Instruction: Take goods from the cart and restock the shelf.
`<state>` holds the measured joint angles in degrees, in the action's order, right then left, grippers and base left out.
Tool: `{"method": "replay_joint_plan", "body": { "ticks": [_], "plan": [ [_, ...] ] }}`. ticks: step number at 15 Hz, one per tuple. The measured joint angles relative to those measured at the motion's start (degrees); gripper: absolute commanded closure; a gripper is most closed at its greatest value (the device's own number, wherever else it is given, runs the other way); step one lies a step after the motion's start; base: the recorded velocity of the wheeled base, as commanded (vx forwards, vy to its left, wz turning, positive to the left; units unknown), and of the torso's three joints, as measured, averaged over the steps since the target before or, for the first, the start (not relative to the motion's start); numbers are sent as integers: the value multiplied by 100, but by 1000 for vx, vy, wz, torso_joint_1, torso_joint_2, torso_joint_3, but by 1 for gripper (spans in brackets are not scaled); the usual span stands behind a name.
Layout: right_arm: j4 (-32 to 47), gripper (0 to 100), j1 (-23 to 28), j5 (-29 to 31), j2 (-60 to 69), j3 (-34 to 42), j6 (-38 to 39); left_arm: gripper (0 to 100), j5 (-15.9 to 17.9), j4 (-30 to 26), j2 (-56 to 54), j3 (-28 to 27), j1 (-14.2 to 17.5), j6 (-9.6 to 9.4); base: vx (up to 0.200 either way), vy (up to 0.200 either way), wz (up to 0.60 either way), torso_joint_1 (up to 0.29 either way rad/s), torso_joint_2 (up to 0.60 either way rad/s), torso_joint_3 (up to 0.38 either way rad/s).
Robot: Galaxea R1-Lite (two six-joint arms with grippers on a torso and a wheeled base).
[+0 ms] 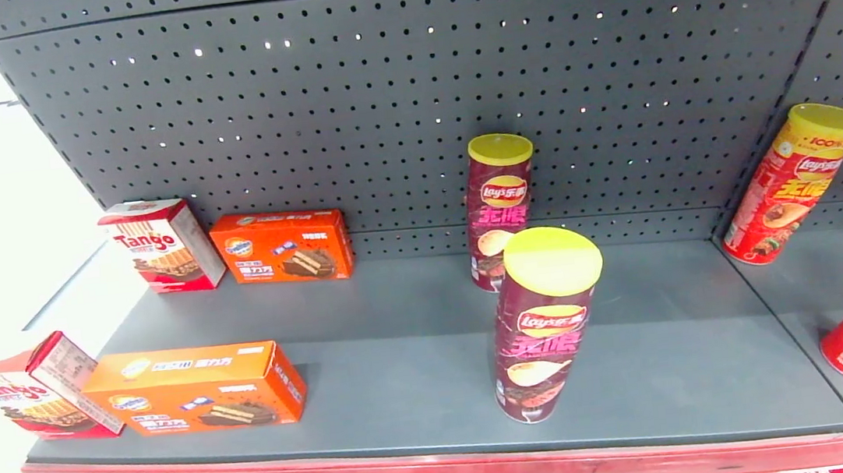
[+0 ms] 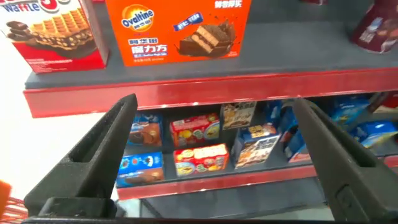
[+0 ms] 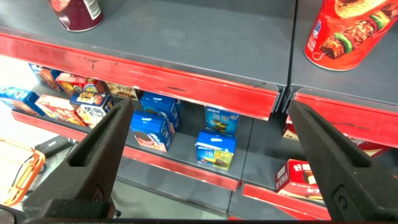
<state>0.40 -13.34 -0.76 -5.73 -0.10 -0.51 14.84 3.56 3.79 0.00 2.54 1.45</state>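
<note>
left gripper (image 2: 213, 101) spread wide, facing red shelf edge (image 2: 186, 92).

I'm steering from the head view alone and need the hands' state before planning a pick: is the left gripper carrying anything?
Observer: No. The left gripper is open and empty, facing the red front lip of the shelf, just below the orange box.
Operator: And the right one?
Observer: The right gripper is open and empty too, aimed at the lower shelf, where blue boxes stand.
</note>
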Motion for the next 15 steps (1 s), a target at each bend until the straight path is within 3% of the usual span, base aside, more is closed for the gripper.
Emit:
{"method": "replay_joint_plan", "body": {
  "ticks": [2,8,9,12,15],
  "plan": [
    [0,0,0,-2,0,0,0,0,-22,2,-189,0,-138,260,0,0,0,0,0,0],
    [2,0,0,0,0,0,0,0,-15,-4,-393,0,-232,366,0,0,0,0,0,0],
    [2,0,0,0,0,0,0,0,-173,-4,-397,0,-232,355,0,0,0,0,0,0],
    [0,0,0,0,0,0,0,0,-1740,-56,-400,-11,-218,152,0,0,0,0,0,0],
    [-2,0,0,-2,0,0,2,0,-2233,-239,-401,-10,-232,24,0,0,0,0,0,0]
  ]
}}
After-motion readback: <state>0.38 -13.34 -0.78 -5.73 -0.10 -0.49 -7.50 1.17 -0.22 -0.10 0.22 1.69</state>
